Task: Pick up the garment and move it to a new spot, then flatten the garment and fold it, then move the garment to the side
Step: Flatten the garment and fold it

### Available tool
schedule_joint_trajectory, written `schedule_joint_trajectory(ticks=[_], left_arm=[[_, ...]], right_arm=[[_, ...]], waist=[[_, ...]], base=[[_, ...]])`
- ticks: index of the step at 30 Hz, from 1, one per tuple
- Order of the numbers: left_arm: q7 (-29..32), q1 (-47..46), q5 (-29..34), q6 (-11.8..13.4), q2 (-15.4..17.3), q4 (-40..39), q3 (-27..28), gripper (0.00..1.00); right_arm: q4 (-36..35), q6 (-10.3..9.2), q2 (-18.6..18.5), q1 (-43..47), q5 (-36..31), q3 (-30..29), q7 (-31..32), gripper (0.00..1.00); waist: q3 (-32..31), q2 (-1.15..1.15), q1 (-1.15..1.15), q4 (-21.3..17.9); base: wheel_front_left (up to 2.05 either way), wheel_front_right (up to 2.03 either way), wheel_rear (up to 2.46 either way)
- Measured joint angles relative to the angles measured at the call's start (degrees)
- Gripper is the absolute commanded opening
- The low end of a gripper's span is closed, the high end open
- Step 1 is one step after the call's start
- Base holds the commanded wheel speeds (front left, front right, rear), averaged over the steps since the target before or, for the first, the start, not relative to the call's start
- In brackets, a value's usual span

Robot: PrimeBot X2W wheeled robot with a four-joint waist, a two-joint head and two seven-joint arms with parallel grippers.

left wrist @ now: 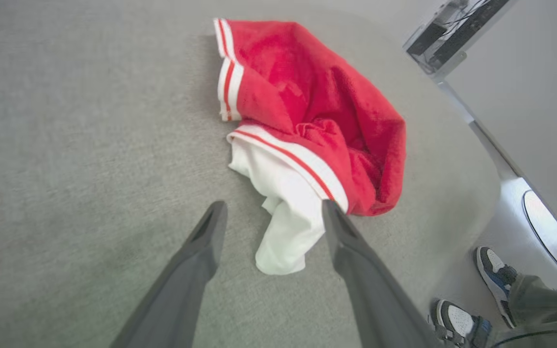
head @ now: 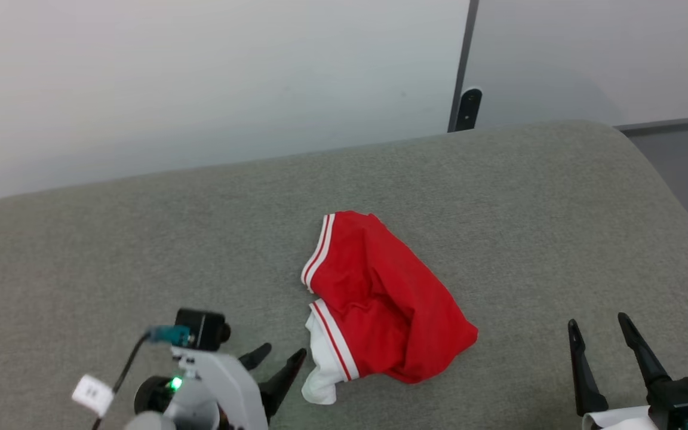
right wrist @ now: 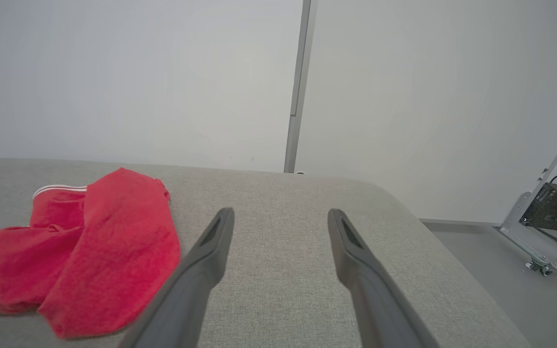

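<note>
Roughly centred on a grey woven upholstered surface (head: 141,239): crumpled red jersey with white-and-red striped trim and white inner fabric (head: 380,298). Just beside its white flap, left gripper (head: 286,349), fingers spread, clamping nothing; from the left wrist, flap framed between both fingers. Well right of the jersey, right gripper (head: 598,319), likewise spread and empty. Beyond the surface's edge, from the left wrist: a person's blue-white-black trainers (left wrist: 457,321). From the right wrist: dark electronics box (right wrist: 551,205) on a metal frame. White tag (head: 90,394) near the left gripper, marking unreadable.
</note>
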Motion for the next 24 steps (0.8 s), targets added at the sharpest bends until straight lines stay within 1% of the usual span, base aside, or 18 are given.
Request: schedule_joint_trajectory(ticks=[2, 4, 6, 10, 13, 17, 21, 24], left_arm=[[4.66, -1.85, -1.45, 0.33, 0.21, 0.8, -0.34, 1.0], [9.06, -3.61, -2.96, 1.9, 0.34, 1.8, -0.3, 1.0], [13.19, -5.17, -3.53, 2.93, 0.75, 2.52, -0.67, 1.0], [19.95, -7.63, -4.19, 5.14, 1.38, 3.89, -1.63, 1.0], [23.96, -8.57, -5.41, 6.92, 1.36, 4.83, -1.9, 1.0], [28.39, -9.91, -5.13, 9.21, 2.24, 5.94, -2.55, 1.0], [32.81, -10.52, -6.03, 10.48, 2.12, 5.99, -3.43, 1.0], [34.28, -10.88, -6.55, 11.16, 2.14, 5.54, -3.53, 1.0]], right_arm=[[0.59, 0.0, -0.02, -0.38, 0.34, 0.42, 0.0, 1.0], [0.98, 0.0, -0.03, -0.83, 0.37, 0.97, 0.0, 1.0], [1.23, 0.0, 0.0, -1.15, 0.91, 1.52, 0.0, 1.0], [1.59, 0.0, -0.01, -1.91, 1.46, 2.05, 0.0, 1.0], [2.07, 0.0, -0.03, -1.93, 1.85, 2.43, 0.0, 1.0], [2.25, 0.0, -0.01, -2.28, 2.24, 2.77, 0.0, 1.0], [2.38, 0.0, -0.02, -2.28, 2.56, 2.83, 0.0, 1.0], [2.37, 0.0, -0.02, -2.36, 2.91, 2.88, 0.0, 1.0]], waist=[[0.18, 0.0, 0.0, -0.53], [0.37, 0.0, 0.0, -1.09], [0.7, 0.0, 0.0, -1.68], [1.51, 0.0, 0.0, -2.9], [2.06, 0.0, 0.0, -3.9], [2.73, 0.0, 0.0, -5.15], [3.29, 0.0, 0.0, -5.98], [3.78, 0.0, 0.0, -6.24]], base=[[0.0, 0.0, 0.0], [0.0, 0.0, 0.0], [0.0, 0.0, 0.0], [0.0, 0.0, 0.0], [0.0, 0.0, 0.0], [0.0, 0.0, 0.0], [0.0, 0.0, 0.0], [0.0, 0.0, 0.0]])
